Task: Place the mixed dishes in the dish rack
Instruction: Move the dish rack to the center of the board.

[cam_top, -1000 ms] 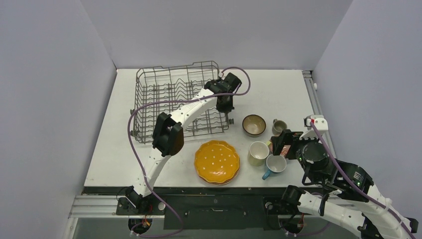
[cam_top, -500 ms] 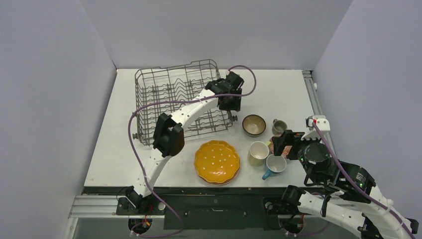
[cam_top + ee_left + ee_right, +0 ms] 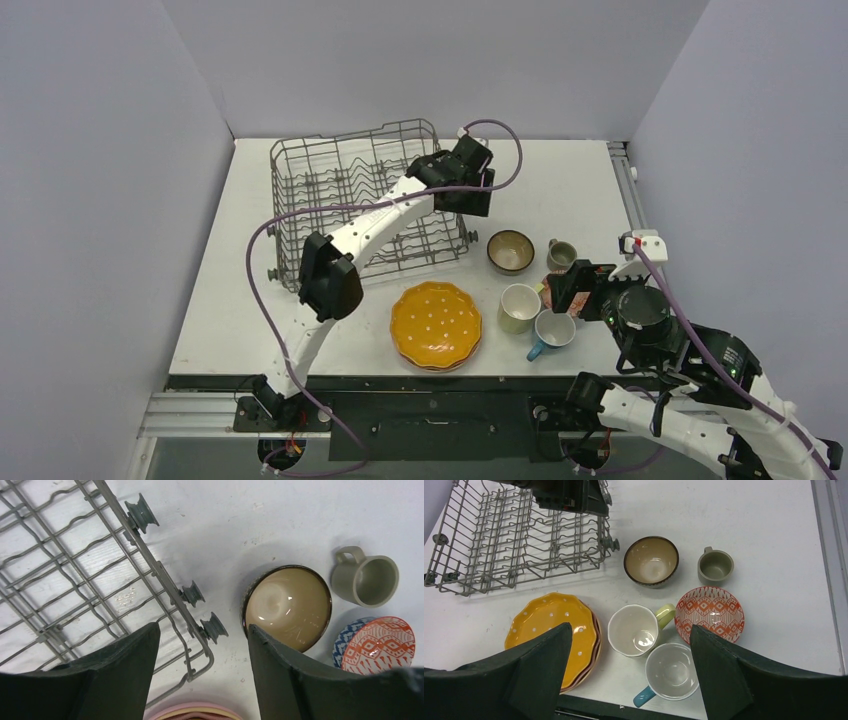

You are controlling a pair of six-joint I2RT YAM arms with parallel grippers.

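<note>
The dish rack (image 3: 365, 200) is a grey wire basket at the table's back left, with no dishes in it. My left gripper (image 3: 476, 203) hovers open over its near right corner; in the left wrist view the rack's corner wire and wheels (image 3: 192, 594) lie between the spread fingers of the left gripper (image 3: 202, 626), untouched. A dark brown bowl (image 3: 287, 605), a grey mug (image 3: 367, 577) and a patterned bowl (image 3: 380, 645) sit to the right. My right gripper (image 3: 631, 626) is open above the pale-yellow mug (image 3: 634, 630) and blue-handled mug (image 3: 671, 672). An orange dotted plate (image 3: 551, 635) tops a stack.
The table's near edge (image 3: 599, 707) runs just below the plates and the blue-handled mug. A metal rail (image 3: 625, 185) borders the table on the right. Grey walls close in the left, back and right sides.
My left gripper has opened from shut and moved up and to the right off the rack's right rim. The rack has turned slightly. The right gripper stays open, almost in place.
</note>
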